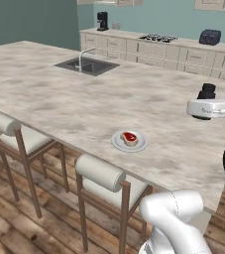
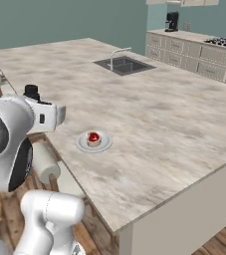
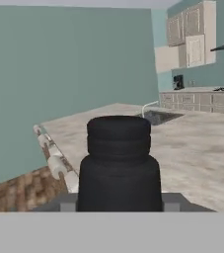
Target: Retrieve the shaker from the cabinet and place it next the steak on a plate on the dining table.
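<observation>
While the arm rises from the lower right of the left base view, its white forearm reaches level out over the near right part of the dining table, and the hand sits well above the marbled top. The pincer is clenched on the shaker, a small black cylinder that stands upright at the end of the hand. In the right base view the same shaker pokes up at about 12 o'clock from the white wrist block, close to the table's near edge. In the hand view the shaker looms dark and ribbed right in front of the camera, its narrower top uppermost, with the grey fingers showing at both sides of its base.

The plate lies flat on the table, round and pale, near the edge above the stools. The steak rests on it, a red chunk with a white edge. From the plate, the held shaker lies toward 2 o'clock in the left base view, well apart and raised off the top.

Two stools with cream cushions stand against the table's near side. A sink with a faucet is set into the far part of the top, at about 11 o'clock from the plate. Beyond it, a black coffee machine stands on the far counter.
</observation>
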You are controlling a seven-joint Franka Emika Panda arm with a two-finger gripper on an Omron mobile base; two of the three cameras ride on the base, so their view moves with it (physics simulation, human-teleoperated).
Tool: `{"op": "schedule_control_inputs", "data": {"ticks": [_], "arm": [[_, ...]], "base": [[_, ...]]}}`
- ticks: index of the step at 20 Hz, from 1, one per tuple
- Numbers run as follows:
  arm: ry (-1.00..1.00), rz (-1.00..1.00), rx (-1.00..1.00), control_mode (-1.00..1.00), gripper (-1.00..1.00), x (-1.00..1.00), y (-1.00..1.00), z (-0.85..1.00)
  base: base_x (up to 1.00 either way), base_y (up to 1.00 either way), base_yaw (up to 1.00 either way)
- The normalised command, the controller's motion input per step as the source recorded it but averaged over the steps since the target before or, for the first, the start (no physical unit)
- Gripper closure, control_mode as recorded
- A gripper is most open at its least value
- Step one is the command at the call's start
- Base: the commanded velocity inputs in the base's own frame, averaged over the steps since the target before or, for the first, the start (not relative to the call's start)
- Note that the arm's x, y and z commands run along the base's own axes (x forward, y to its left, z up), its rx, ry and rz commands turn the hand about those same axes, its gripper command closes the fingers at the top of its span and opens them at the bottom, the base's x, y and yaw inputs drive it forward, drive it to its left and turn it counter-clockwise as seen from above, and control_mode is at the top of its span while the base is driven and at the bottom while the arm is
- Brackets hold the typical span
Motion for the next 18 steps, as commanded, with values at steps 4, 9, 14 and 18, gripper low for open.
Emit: {"op": "schedule_control_inputs", "data": {"ticks": [4,9,14,18], "arm": [[0.04,0.41,0.01,-1.0,1.0,0.94,-0.54,-0.29],[-0.07,0.45,-0.01,-1.0,1.0,0.76,-0.36,-0.4],[-0.08,0.42,-0.12,-1.0,1.0,0.56,-0.12,-0.53],[0.0,0.34,-0.06,-1.0,1.0,0.36,-0.12,-0.53]], "base": [[0.0,0.0,0.0],[0.0,0.0,0.0],[0.0,0.0,0.0],[0.0,0.0,0.0]]}}
